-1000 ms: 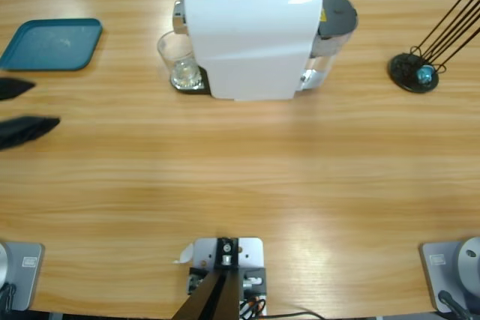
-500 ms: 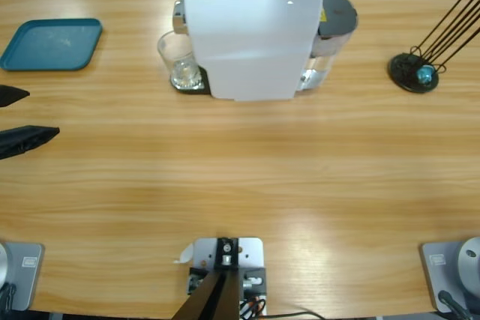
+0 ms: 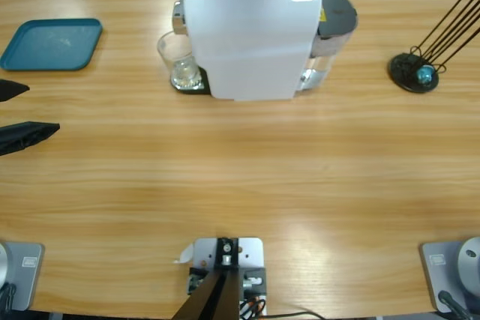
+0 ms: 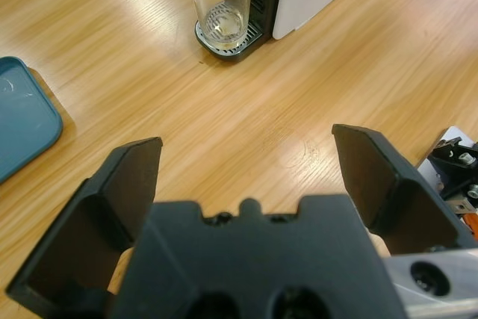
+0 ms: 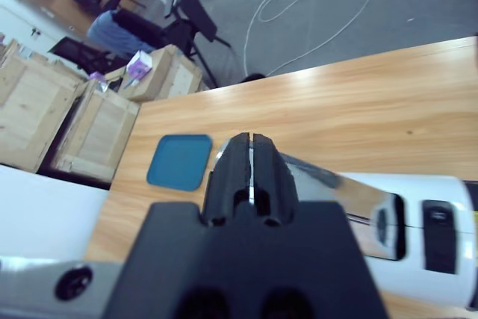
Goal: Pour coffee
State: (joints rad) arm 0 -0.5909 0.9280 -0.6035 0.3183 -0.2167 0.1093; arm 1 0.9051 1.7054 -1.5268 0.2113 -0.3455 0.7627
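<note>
**A:** What's biggest here?

**B:** The long wooden counter (image 3: 247,177). On it, ahead of the left claw (image 4: 246,177) and well apart from it, stands a white capsule coffee machine (image 3: 251,35) with a grey water tank (image 3: 334,24) on its far side.

**A:** And the left claw itself?

**B:** Released, its two black jaws spread wide with only bare wood between them. In the high view its jaw tips poke in at the picture's edge (image 3: 22,114).

**A:** The right claw?

**B:** In its wrist view the right claw (image 5: 252,156) is clenched, jaws pressed together with nothing between them, hanging above the top of the machine. In the high view only a thin bit shows at the machine's upper edge, probably its raised lid, though I can't be sure.

**A:** What else lies around?

**B:** A teal tray (image 3: 52,43) sits off to the left claw's side, near it. Far beyond the machine from that claw there's a black stand with thin rods (image 3: 420,69).

**A:** And the coffee?

**B:** A clear drinking glass (image 4: 221,4) stands upright on the machine's drip grate (image 4: 228,39), straight ahead of the left claw. There's no coffee in that glass yet.
</note>
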